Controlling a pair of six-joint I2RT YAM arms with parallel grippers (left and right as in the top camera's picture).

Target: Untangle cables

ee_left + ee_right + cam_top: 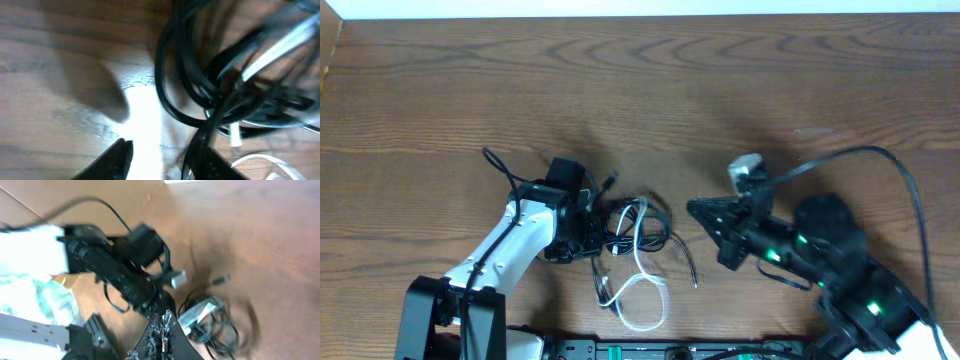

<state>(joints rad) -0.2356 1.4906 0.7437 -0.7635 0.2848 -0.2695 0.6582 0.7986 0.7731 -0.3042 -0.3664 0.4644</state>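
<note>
1. Brown wooden table [800, 80] carries a tangle of black and white cables [638, 232].
2. The left gripper [592, 238] sits at the tangle's left edge. In the left wrist view its fingers [112, 161] stand apart over bare wood, with black strands just beside one of them.
3. The right gripper [710, 235] is to the right of the tangle and clear of it, with its jaws closed and holding nothing.
4. A white cable loop [642, 300] trails out of the tangle on the robot's side.
5. The right wrist view is blurred.
</note>
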